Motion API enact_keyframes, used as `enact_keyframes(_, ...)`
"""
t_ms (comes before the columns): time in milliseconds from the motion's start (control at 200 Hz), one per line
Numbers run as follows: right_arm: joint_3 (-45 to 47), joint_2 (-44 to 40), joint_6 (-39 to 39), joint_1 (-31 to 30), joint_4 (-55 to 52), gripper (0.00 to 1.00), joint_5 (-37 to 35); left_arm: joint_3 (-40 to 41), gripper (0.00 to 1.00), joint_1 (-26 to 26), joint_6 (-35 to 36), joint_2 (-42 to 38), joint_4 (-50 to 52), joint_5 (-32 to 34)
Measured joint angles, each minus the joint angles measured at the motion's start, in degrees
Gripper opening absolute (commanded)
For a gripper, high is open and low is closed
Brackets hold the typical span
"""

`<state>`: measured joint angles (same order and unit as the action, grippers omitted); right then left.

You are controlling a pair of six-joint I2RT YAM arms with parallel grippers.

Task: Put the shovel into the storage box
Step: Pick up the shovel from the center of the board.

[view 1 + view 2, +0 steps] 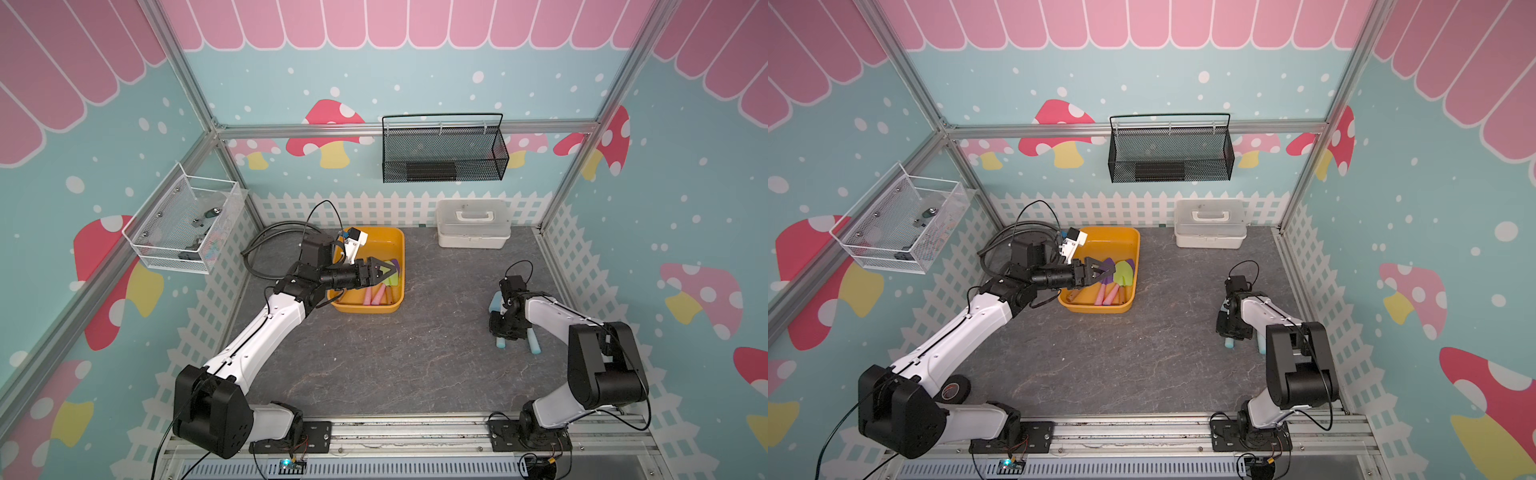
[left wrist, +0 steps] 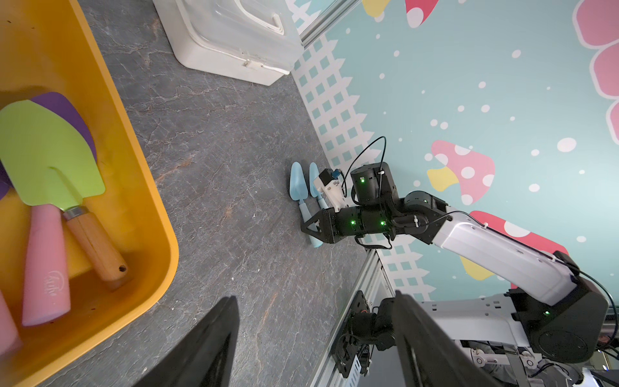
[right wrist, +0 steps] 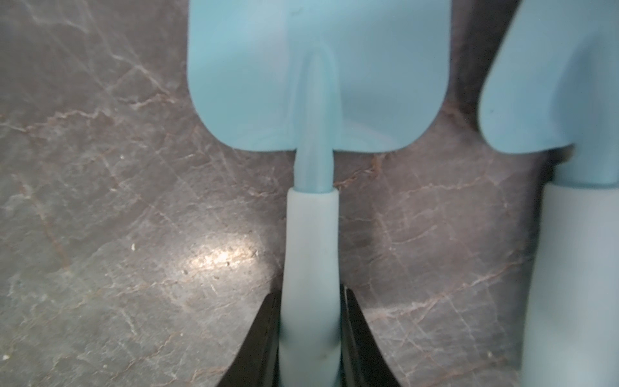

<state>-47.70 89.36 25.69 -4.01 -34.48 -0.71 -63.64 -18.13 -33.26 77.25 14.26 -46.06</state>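
Two light blue shovels lie side by side on the grey tabletop at the right. My right gripper [image 3: 310, 335] is shut on the handle of one shovel [image 3: 318, 73], which still rests on the table. The other blue shovel [image 3: 552, 83] lies just beside it. In a top view only the held shovel's blade [image 1: 495, 301] and handle end show under the wrist. The yellow storage box [image 1: 399, 245] stands at the back left and holds a green shovel [image 2: 50, 150], a purple one [image 2: 67, 107] and pink handles. My left gripper [image 1: 388, 270] hovers open over the box, holding nothing.
A white lidded case [image 1: 471, 224] sits at the back right. A black mesh basket [image 1: 444, 153] hangs on the back wall and a white wire basket [image 1: 187, 224] on the left wall. Cables [image 1: 266, 249] lie left of the box; a tape roll [image 1: 955, 388] lies front left.
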Motion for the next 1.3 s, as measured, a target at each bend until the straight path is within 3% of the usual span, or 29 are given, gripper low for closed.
enact_keyframes(330,-1.5,-6.0,0.0,-2.5,-4.6,0.01,2.0,-0.5,0.76,0.0,0.0,3.5,-0.2,0.0)
enact_keyframes(771,-15.8,-16.7,1.9,-21.0,-15.4,0.0,1.2,-8.7,0.77,-5.0,0.3,12.3,0.1,0.0)
enact_keyframes(1066,-19.2,-15.8,5.9,-34.0,-18.4,0.0,-1.0,-10.8,0.74,-11.3,0.6,19.6,0.3,1.3)
enact_keyframes(1301,-21.9,-12.5,7.3,-38.1,-18.7,0.0,-2.6,-10.8,0.7,-12.6,0.8,21.0,0.5,3.8)
